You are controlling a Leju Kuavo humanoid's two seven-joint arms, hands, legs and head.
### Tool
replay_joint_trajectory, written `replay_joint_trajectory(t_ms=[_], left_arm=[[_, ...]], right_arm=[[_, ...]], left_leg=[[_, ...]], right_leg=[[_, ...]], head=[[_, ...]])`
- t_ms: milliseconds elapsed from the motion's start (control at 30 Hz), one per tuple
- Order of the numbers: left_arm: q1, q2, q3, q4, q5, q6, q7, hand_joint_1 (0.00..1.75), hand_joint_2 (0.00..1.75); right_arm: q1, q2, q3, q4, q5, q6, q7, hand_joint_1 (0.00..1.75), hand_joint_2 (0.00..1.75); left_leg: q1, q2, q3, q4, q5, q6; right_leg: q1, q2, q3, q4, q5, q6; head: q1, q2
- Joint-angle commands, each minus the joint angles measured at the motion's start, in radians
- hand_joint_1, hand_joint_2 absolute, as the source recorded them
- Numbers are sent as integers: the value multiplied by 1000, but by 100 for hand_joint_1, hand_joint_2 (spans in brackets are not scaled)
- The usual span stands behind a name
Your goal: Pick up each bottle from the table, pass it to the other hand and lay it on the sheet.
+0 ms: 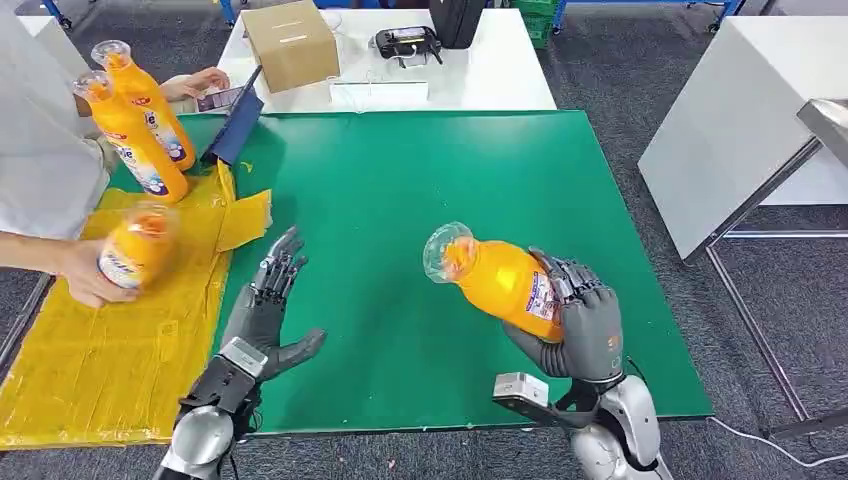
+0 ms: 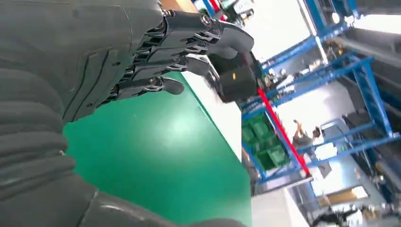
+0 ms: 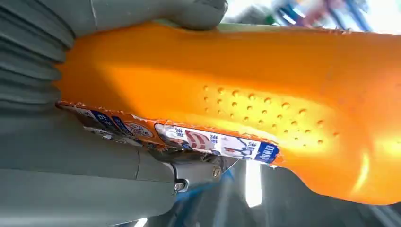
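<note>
Right hand gripping an orange bottle by its lower body, raised above the green table, clear cap pointing toward the left hand. Bottle tilted, nearly on its side, label against the palm; up close in the right wrist view, dimpled orange plastic and a torn-looking label edge, contents hard to tell through the coloured wall. Left hand open and holding nothing, fingers spread, palm turned toward the bottle, well apart from it, hovering high over the green surface near the sheet's edge.

Yellow sheet spread along the table's left side, crinkled. Two more orange bottles standing upright at the sheet's far end, just beside each other. A person's hand holding another bottle over the sheet, blurred. Beyond the green top, a white table bearing a cardboard box and a dark device.
</note>
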Motion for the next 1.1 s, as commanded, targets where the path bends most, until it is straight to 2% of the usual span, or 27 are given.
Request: replay_joint_trajectory(t_ms=[33,100,200,333,400,500,633,800,900,1100], left_arm=[[-36,0,-98,91,-15,9,6,0,175],[-36,0,-98,91,-15,9,6,0,175],[-52,2,-127,103,-9,2,5,0,175],[-74,-5,-161,88,45,-9,-19,0,175],[-80,1,-172,73,65,-5,-20,0,175],[-79,6,-178,59,84,-3,-21,0,175],[-79,10,-181,57,95,-3,-27,0,175],[-92,22,-213,39,140,-19,-39,0,175],[-99,22,-236,38,142,-21,-43,0,175],[-120,18,-218,84,165,18,-37,0,175]], right_arm=[[-42,70,77,-98,-36,-32,-15,175,175],[-42,70,77,-98,-36,-32,-15,175,175],[-94,91,119,-46,-153,35,-37,175,175],[-190,176,175,197,-283,160,-32,175,175],[-215,204,194,314,-335,190,-48,175,175],[-229,223,212,412,-333,175,-71,175,175],[-226,218,215,413,-344,199,-53,175,175],[-285,281,239,650,-387,220,-78,175,175],[-314,300,250,712,-396,213,-96,175,175],[-319,305,399,712,-289,180,-97,175,175]], left_leg=[[0,-2,2,0,-1,-1],[0,-2,3,0,-1,-1],[0,-3,4,0,-2,-1],[0,2,5,0,-2,-2],[1,1,5,-1,-1,-1],[1,1,4,-2,0,-2],[1,0,3,-1,0,-1],[1,1,3,-1,-1,-2],[1,0,3,-1,-1,-2],[1,-1,3,-1,-1,-2]], right_leg=[[-1,3,2,0,-1,-1],[-1,3,2,0,-1,-1],[-1,4,3,0,-2,-2],[-1,9,3,0,0,-2],[1,7,4,-2,0,-2],[1,5,4,-2,0,-1],[1,4,3,-1,0,-1],[1,5,3,-1,0,-1],[0,6,2,0,0,-2],[1,5,2,0,-1,-2]], head=[[0,0],[0,0],[0,0],[0,0],[0,0],[0,0],[0,0],[0,0],[0,0],[0,0]])
